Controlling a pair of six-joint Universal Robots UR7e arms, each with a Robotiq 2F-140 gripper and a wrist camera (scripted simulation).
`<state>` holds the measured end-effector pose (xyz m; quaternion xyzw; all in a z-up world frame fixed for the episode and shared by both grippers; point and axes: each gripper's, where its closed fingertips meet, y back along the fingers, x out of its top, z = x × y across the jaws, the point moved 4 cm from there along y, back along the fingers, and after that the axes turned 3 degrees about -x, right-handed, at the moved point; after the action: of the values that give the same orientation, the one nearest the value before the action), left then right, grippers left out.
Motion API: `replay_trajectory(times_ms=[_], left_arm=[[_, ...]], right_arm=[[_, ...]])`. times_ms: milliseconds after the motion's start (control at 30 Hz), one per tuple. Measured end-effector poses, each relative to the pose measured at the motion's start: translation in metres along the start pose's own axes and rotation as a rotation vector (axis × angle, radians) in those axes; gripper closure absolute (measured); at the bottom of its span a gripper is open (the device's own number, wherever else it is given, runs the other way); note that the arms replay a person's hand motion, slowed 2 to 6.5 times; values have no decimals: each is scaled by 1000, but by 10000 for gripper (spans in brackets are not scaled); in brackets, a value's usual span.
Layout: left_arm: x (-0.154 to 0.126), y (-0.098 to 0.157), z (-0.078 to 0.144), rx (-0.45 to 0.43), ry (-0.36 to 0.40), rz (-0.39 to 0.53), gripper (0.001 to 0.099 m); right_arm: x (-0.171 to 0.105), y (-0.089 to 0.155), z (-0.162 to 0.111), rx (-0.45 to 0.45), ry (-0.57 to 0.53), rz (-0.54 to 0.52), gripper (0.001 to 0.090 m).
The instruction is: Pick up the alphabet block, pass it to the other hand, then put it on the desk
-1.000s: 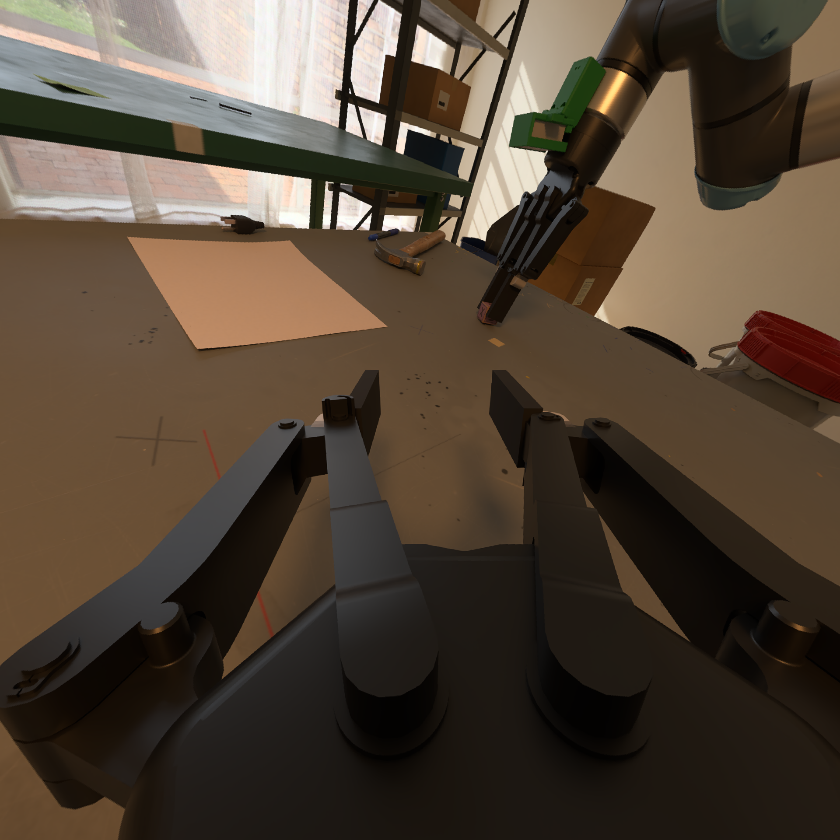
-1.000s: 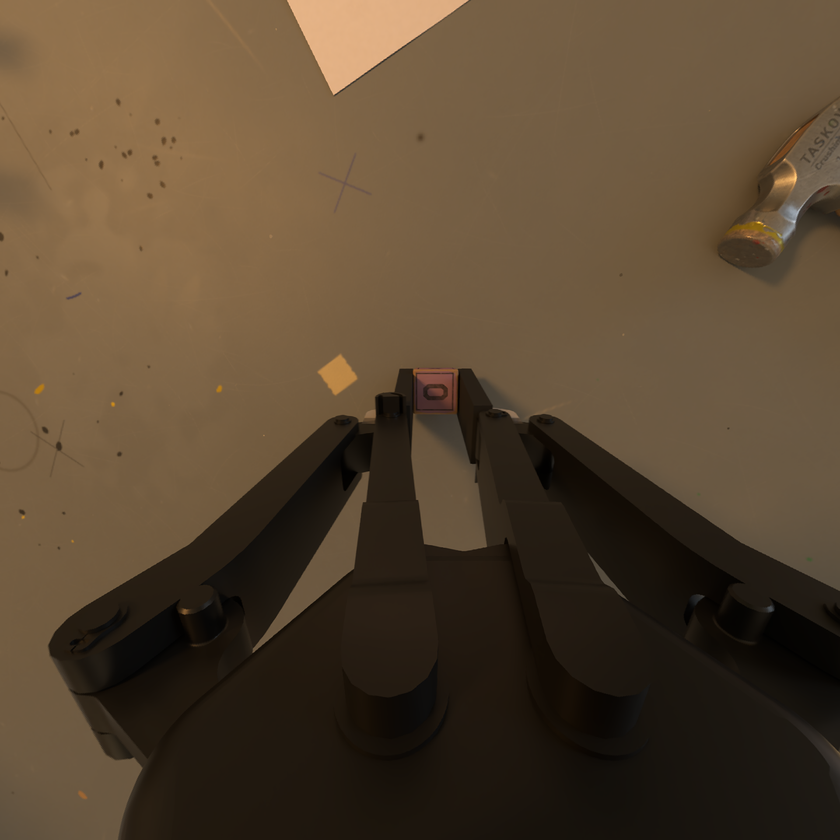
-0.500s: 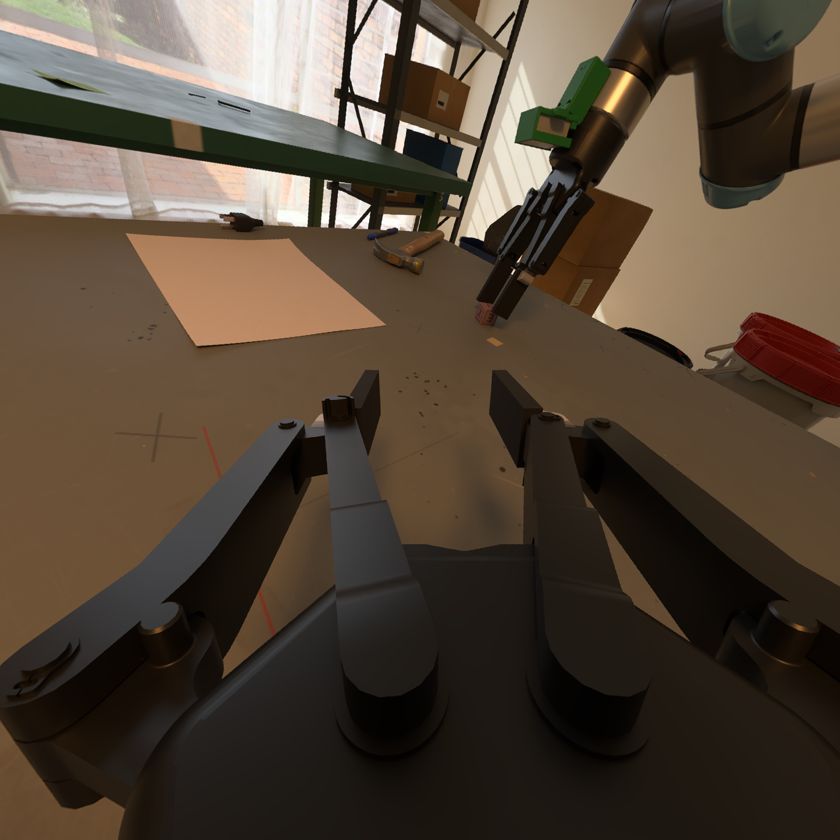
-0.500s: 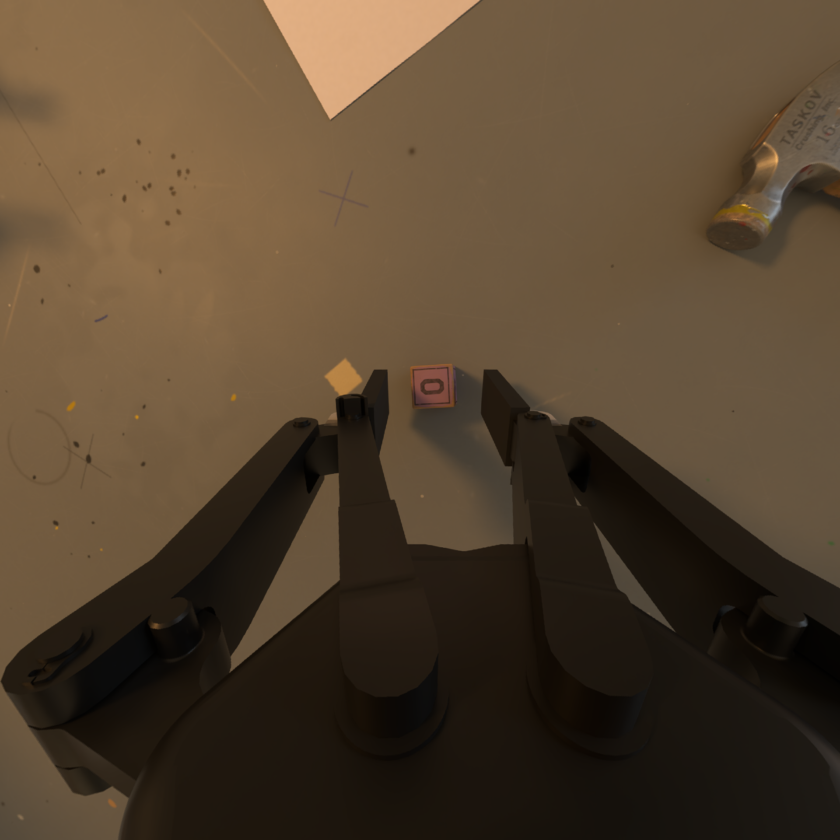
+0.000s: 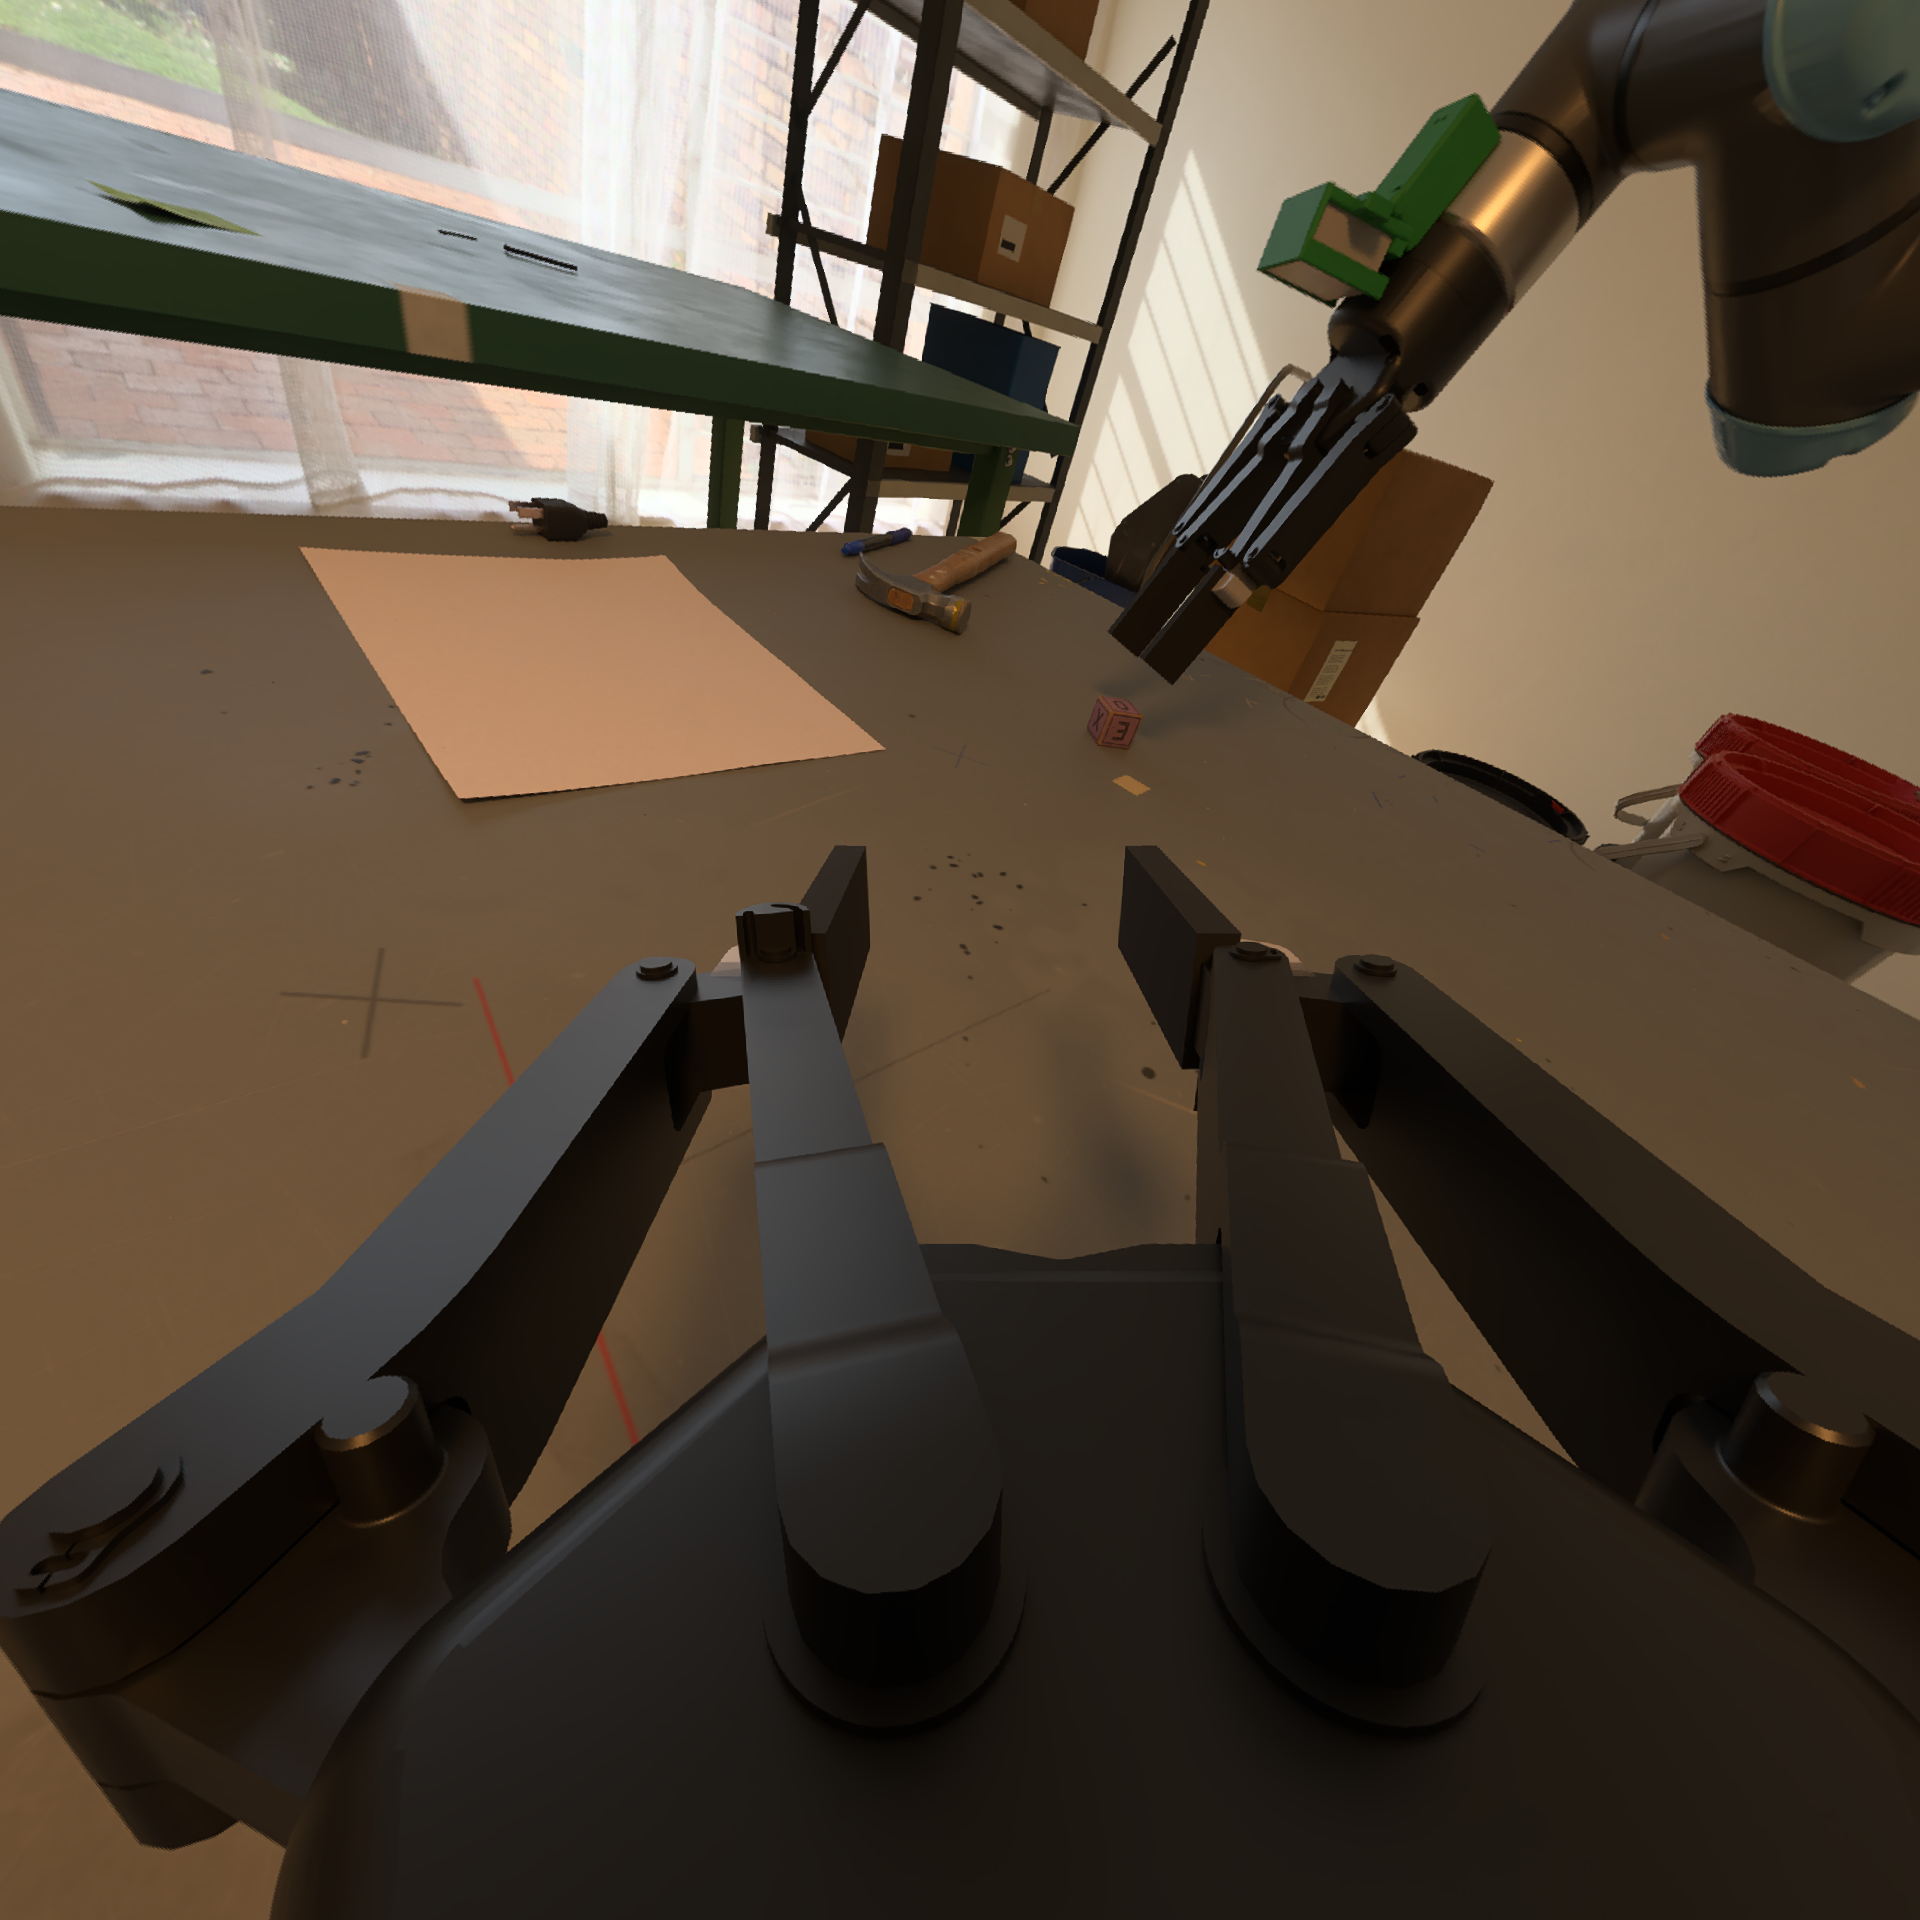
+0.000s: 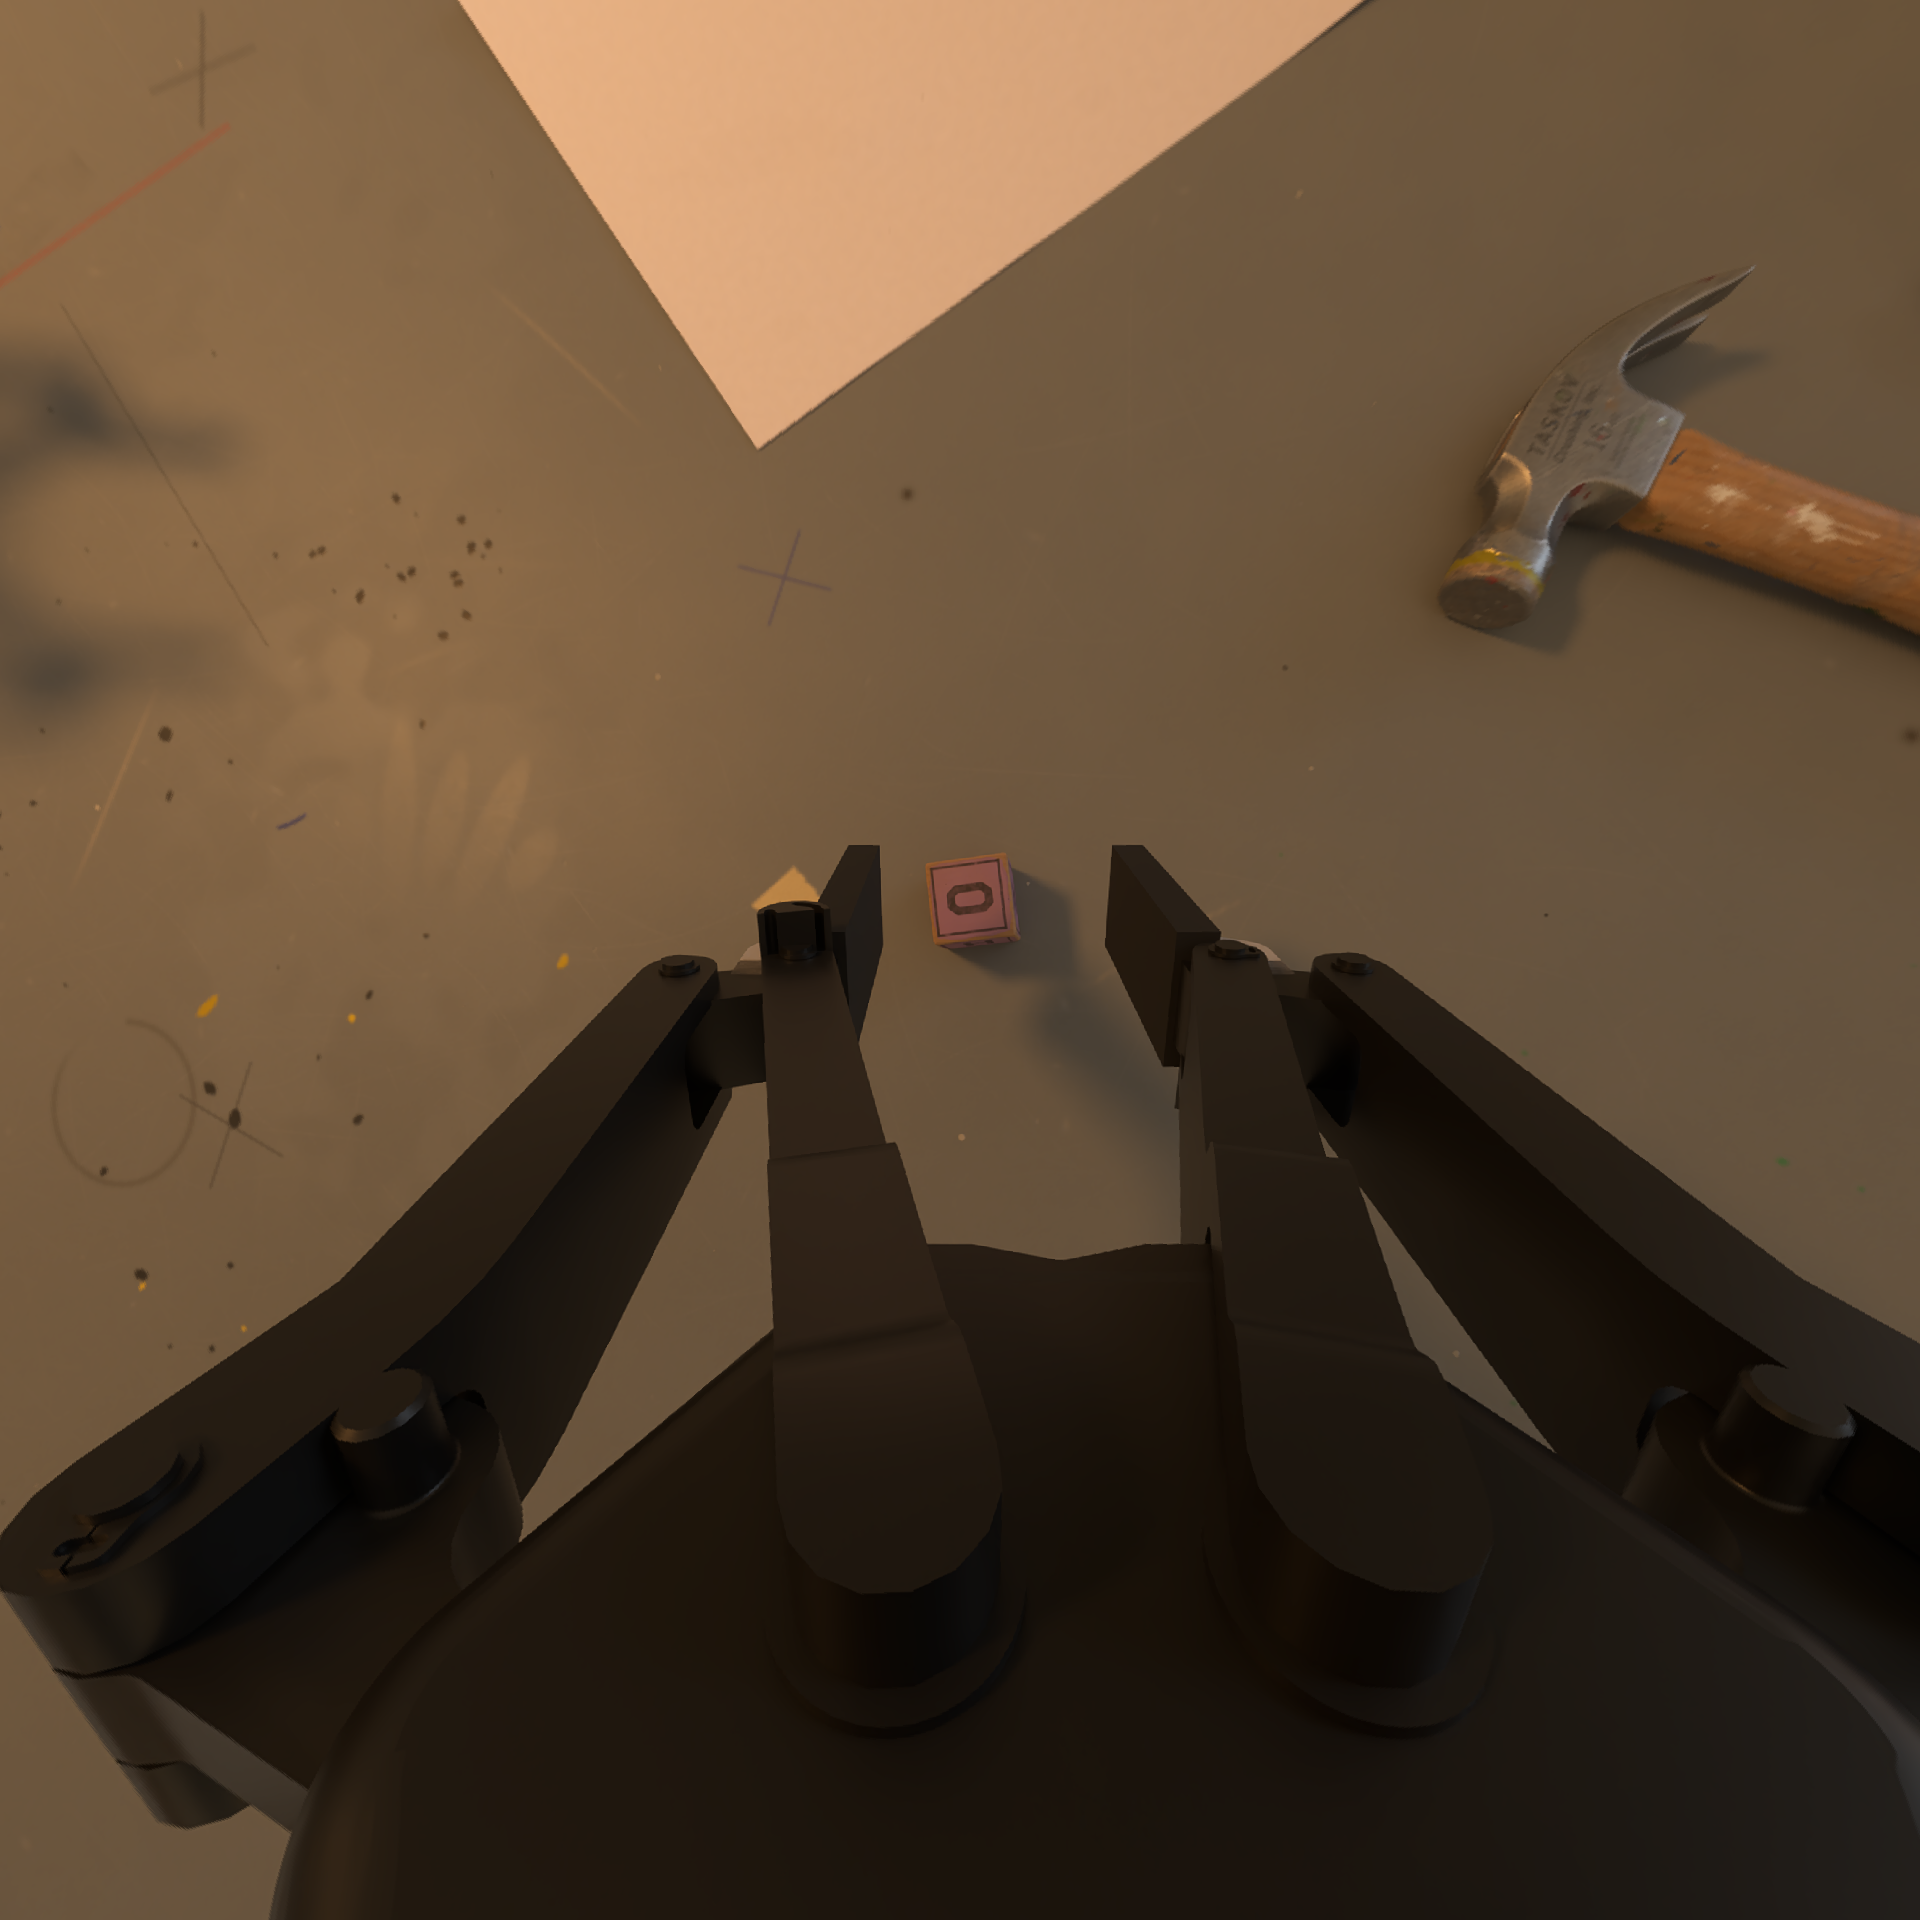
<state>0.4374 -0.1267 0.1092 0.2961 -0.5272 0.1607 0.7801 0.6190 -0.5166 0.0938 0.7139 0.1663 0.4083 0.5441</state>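
Note:
The alphabet block, a small pink cube with a dark letter on each face, rests on the brown desk. My right gripper is open and empty, well above the block, which shows between its fingers. In the left wrist view the block lies far ahead on the desk, with the right gripper hanging above and just right of it. My left gripper is open and empty, low over the near part of the desk.
A hammer lies right of the block and also shows in the left wrist view. A tan paper sheet lies left of centre. A small tan scrap sits near the block. Boxes, shelving and red-lidded buckets stand beyond the desk edge.
My right gripper opened and let go of the block, which now sits on the desk, then rose away from it. The left gripper has not moved.

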Motion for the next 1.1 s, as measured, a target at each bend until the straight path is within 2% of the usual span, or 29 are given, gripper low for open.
replay_trajectory(times_ms=[733, 933, 1100], left_arm=[[6, 10, -2, 30, -19, 31, 351], [8, 13, -4, 48, -24, 40, 352], [10, 16, -6, 68, -29, 46, 352]], right_arm=[[15, 76, -17, -161, -106, 431, 324], [20, 93, -36, -164, -140, 582, 328], [25, 104, -57, -125, -161, 718, 332]])
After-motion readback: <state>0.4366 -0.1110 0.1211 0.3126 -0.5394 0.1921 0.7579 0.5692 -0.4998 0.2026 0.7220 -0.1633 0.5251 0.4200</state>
